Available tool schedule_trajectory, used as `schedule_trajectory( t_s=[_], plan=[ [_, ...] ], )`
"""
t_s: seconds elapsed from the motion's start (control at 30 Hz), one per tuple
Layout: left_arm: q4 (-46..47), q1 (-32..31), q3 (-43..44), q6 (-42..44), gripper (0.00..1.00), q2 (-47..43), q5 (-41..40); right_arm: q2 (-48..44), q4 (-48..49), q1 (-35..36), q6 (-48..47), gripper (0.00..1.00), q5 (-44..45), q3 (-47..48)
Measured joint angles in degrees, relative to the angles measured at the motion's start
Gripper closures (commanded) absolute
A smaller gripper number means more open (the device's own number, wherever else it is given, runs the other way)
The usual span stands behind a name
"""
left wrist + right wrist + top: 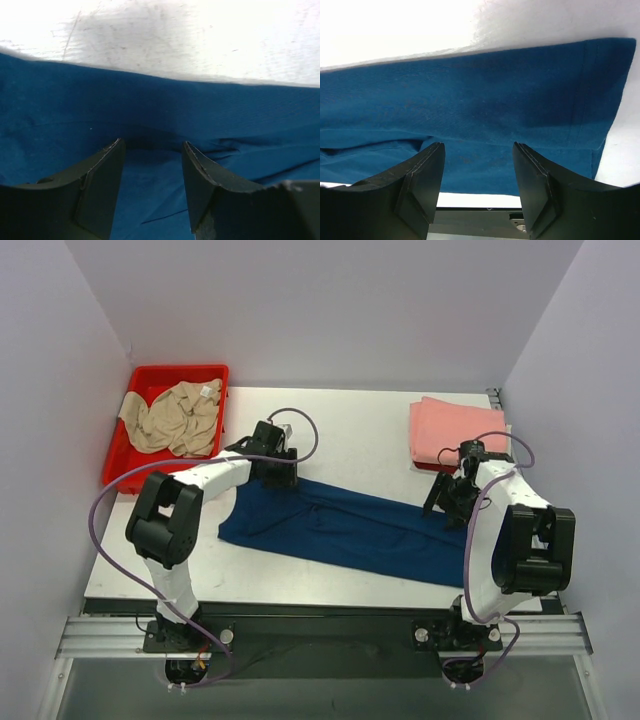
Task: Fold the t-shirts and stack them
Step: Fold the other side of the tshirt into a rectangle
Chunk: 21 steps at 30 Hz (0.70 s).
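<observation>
The left gripper and right gripper hung parted, empty, over the lengthwise-folded navy t-shirt; a crosswise fold seemingly came next, needing grips on one end

- I can read no text, number, brand or sign in any of my three views
- The only label I can find is a small white tag on the beige t-shirt, which lies crumpled in the red bin; from the overhead camera it is too small for me to make out any writing
</observation>
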Motion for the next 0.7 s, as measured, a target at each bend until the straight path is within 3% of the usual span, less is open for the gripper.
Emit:
schedule_trajectory(
  t_s=[0.43,0.5,0.57,0.6,0.7],
  plan=[
    [-1.29,-0.61,-2.25,-0.26,0.44,0.44,-5.27,0.9,1.88,0.0,0.02,0.43,-0.5,-2.56],
    [-1.27,-0.74,-2.25,-0.5,0.54,0.74,-5.79,0.9,1.88,0.0,0.02,0.43,-0.5,-2.69],
    [-1.31,-0.87,-2.32,-0.83,0.78,1.03,-6.08,0.9,1.95,0.0,0.02,0.43,-0.5,-2.69],
    [-1.25,-0.92,-2.54,-1.05,0.85,1.03,-6.16,0.9,1.99,0.0,0.02,0.43,-0.5,-2.71],
    [-1.03,-0.96,-3.13,-1.31,0.93,0.98,-6.21,0.94,2.16,0.0,0.0,0.43,-0.46,-2.89]
  ],
)
